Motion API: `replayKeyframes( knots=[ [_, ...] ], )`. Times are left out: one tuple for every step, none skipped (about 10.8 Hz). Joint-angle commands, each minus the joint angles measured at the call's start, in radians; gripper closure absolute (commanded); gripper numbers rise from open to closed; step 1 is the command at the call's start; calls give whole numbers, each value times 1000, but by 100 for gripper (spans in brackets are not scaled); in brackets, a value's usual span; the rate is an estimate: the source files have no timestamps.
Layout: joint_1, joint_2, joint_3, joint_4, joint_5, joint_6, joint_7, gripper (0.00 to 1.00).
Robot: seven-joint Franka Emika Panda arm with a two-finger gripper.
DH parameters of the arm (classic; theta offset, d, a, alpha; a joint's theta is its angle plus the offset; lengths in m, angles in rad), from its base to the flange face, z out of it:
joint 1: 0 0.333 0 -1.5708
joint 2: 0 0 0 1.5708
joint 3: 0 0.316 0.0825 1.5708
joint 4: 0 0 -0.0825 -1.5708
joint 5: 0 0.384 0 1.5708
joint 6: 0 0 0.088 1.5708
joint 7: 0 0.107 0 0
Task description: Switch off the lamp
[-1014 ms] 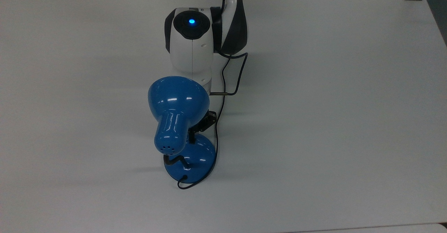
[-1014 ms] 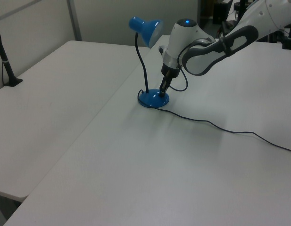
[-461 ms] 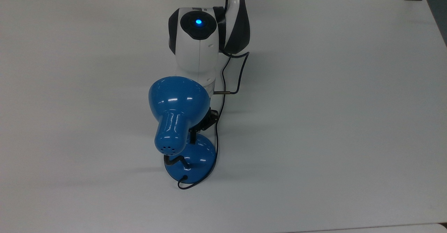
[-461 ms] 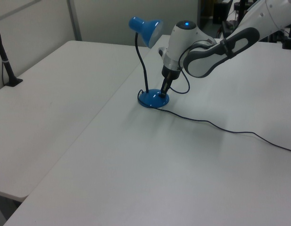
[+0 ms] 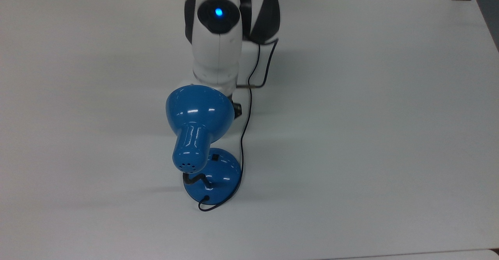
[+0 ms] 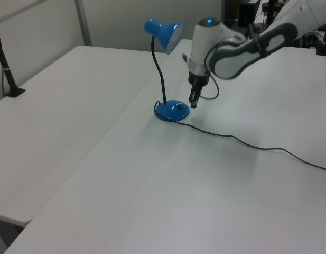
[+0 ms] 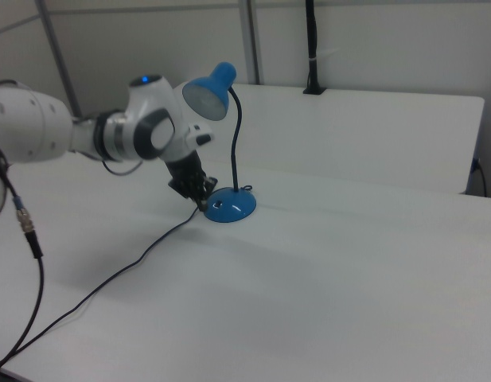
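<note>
The lamp stands mid-table with its blue dome shade (image 5: 199, 110) (image 6: 164, 29) (image 7: 209, 89) on a bent black gooseneck above a round blue base (image 5: 220, 178) (image 6: 171, 111) (image 7: 229, 208). A small black switch (image 5: 214, 158) shows uncovered on top of the base. My gripper (image 6: 194, 102) (image 7: 201, 202) hangs shut, holding nothing, just beside the base's edge and slightly above the table, on the left view's right. In the top view the shade hides most of it. The shade's opening looks pale grey in the right view.
The lamp's thin black cord (image 6: 247, 144) (image 7: 110, 278) trails from the base across the white table (image 5: 370, 135). Black clamped posts stand at the table's edges (image 6: 8, 79) (image 7: 312, 48). My white arm (image 5: 216, 38) reaches in from the top view's top.
My gripper has lifted off the lamp's base and drawn back toward the top view's top, uncovering the switch. The lamp has not moved.
</note>
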Motion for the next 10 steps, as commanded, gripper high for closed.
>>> replayKeyframes(
  knots=[
    [-97, -232, 67, -48, 21, -261, 7, 65],
    [-115, -280, 79, -35, 24, -365, 13, 1],
    [-117, -331, 87, -25, 18, -477, 15, 0],
    [-117, -378, 87, -22, 12, -571, 16, 0],
    [-117, -413, 87, -22, 12, -640, 16, 0],
    [-119, -431, 84, -21, 16, -674, 19, 0],
    [-117, -431, 80, -10, 19, -694, 19, 0],
    [-119, -426, 74, 7, 19, -699, 19, 0],
    [-123, -423, 70, 13, 19, -698, 18, 0],
    [-135, -425, 70, 15, 21, -696, 18, 0]
  ],
)
